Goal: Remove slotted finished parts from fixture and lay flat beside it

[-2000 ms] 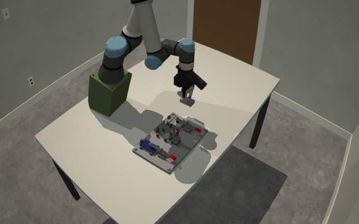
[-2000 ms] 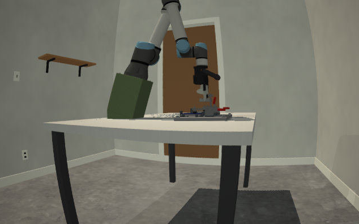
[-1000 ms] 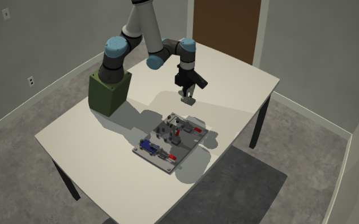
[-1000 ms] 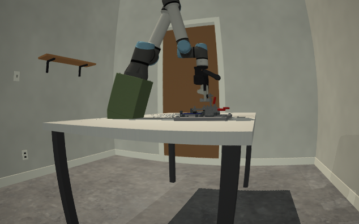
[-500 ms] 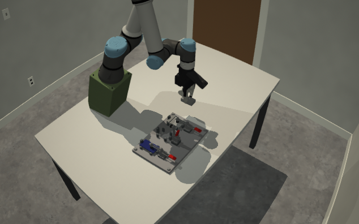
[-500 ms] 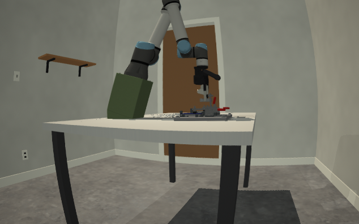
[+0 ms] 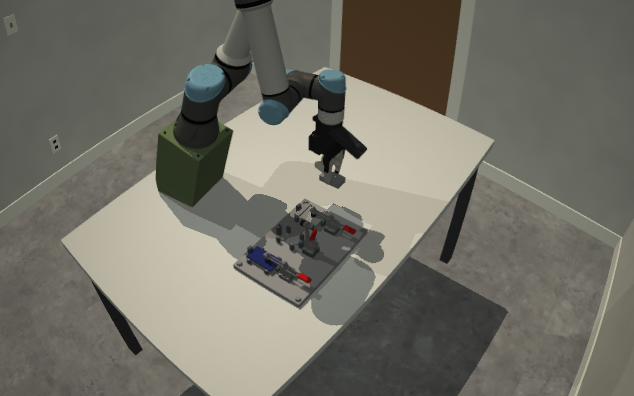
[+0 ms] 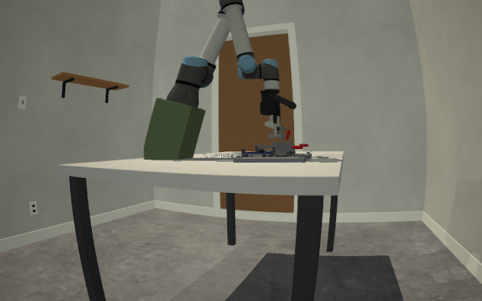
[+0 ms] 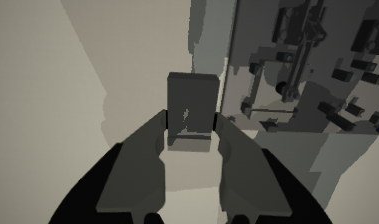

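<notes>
My gripper point(image 7: 332, 175) point(image 8: 275, 133) point(image 9: 190, 112) is shut on a flat grey part point(image 7: 337, 181) point(image 9: 192, 102), held above the table just past the fixture's far end. Its slot is not clear. The fixture plate point(image 7: 270, 281) point(image 8: 270, 160) point(image 9: 310, 123) has three stations. At the far station, a pale part point(image 7: 306, 211) point(image 9: 268, 97) appears to lie among the pins under a lowered clamp. The middle station shows no part; its clamp, with a red handle point(image 7: 313, 235) point(image 8: 287, 134), stands raised. The blue blank point(image 7: 260, 258) sits at the near station under its clamp.
The lowered clamps' red handles point(image 7: 349, 229) point(image 7: 304, 278) point towards the table's right edge. Pins and the raised clamp stand up from the plate. The green robot base point(image 7: 190, 170) point(image 8: 171, 129) stands on the table point(image 7: 165, 265) point(image 8: 201, 171) to the left.
</notes>
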